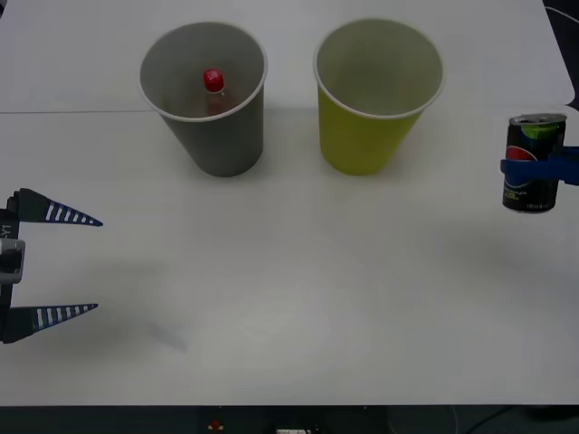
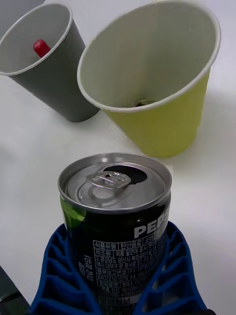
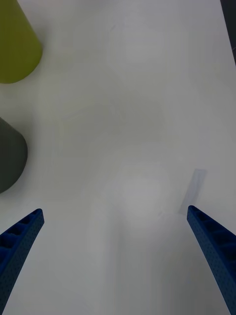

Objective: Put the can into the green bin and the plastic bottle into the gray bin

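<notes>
Can (image 2: pixel 115 211) handling: the small drink can sits upright between the blue ribbed fingers of the right gripper (image 2: pixel 118 275), at the right edge of the table (image 1: pixel 289 298), to the right of the green bin (image 1: pixel 378 95) and apart from it. The fingers clamp the dark side wall at about mid-height, below the silver top. The tab opening appears punched through, so the can is probably empty: light, thin-walled, easily dented, and smooth enough to slip if the clamp is loose. Hold the side wall at mid-body, upright, with moderate force. The green bin stands open-mouthed and has something dark at its bottom; as a paper cup it is likely to tip if its rim is struck. The gray bin (image 1: pixel 204 95) stands just beside it and already contains the plastic bottle (image 1: pixel 213 86), red cap up. The left gripper (image 1: pixel 54 264) is parked low at the left, fingers spread wide and empty. Nothing lies between the can and the green bin.
</notes>
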`<state>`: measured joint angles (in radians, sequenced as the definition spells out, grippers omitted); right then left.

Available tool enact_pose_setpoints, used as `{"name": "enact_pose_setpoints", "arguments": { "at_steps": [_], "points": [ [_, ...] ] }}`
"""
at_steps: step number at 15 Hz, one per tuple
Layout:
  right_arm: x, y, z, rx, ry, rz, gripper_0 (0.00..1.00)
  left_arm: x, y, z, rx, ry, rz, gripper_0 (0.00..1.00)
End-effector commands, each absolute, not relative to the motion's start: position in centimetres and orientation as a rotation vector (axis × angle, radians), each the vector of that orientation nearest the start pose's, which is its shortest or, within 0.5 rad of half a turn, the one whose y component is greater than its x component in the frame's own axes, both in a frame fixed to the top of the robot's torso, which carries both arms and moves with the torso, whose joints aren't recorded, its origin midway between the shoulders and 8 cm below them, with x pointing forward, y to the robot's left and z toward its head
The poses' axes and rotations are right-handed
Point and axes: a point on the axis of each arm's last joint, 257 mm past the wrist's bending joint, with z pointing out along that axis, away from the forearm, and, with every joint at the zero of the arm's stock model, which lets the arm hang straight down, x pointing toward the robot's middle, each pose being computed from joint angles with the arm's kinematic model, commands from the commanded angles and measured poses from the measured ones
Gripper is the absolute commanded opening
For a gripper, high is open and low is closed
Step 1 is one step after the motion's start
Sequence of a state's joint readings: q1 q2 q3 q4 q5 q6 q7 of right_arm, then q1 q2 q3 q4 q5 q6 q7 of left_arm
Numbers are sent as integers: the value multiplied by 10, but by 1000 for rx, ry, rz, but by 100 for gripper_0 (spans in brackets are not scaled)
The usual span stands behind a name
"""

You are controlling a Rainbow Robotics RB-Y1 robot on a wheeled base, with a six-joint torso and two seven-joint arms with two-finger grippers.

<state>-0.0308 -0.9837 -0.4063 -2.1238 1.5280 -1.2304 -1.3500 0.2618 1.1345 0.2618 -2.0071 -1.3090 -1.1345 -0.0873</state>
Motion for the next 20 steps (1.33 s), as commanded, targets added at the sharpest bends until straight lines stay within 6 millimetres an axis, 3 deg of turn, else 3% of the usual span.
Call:
{"name": "enact_pose_setpoints", "arguments": {
  "at_steps": [1, 5, 9, 14, 20],
  "points": [
    [428, -251, -22, -760, 2038, 484, 0, 341, 286, -167, 1762, 1444, -118, 100],
    [454, -241, 7, -866, 2088, 450, 0, 341, 286, -167, 1762, 1444, -118, 100],
    [499, -220, 21, -897, 2136, 414, 0, 341, 286, -167, 1762, 1444, -118, 100],
    [559, -188, 25, -887, 2173, 321, 0, 341, 286, -167, 1762, 1444, -118, 100],
    [598, -151, 18, -882, 2209, 249, 0, 341, 286, -167, 1762, 1444, -118, 100]
  ]
}}
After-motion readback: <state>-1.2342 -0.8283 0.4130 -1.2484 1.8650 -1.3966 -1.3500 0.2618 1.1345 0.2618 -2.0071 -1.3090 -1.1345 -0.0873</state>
